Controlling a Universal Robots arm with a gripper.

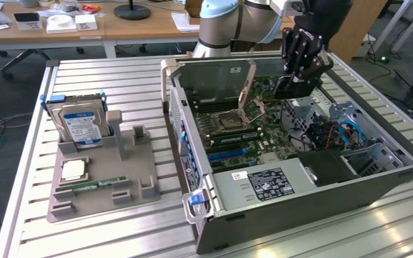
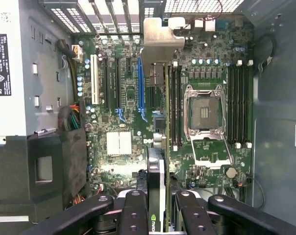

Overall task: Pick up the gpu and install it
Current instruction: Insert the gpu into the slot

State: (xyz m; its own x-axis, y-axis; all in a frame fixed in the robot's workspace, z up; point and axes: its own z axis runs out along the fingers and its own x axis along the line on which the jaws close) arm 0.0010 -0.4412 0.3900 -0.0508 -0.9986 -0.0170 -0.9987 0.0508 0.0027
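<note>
My gripper (image 1: 300, 79) is shut on the gpu (image 1: 292, 88), a thin dark card held on edge over the far part of the open computer case (image 1: 192, 134). In the wrist view the gpu (image 2: 157, 166) runs away from the gripper (image 2: 156, 198), and its silver bracket (image 2: 160, 36) is at the far end. The card hangs above the motherboard (image 2: 123, 142), close beside the long blue slot (image 2: 140, 83). I cannot tell whether it touches the board.
The CPU socket (image 2: 207, 110) stands open with memory slots on both sides. A power supply (image 1: 264, 185) fills the case's near end. On the exterior view's left, a grey fixture (image 1: 131, 177) holds a hard drive (image 1: 81, 123), a CPU (image 1: 72, 170) and a green memory stick (image 1: 92, 185).
</note>
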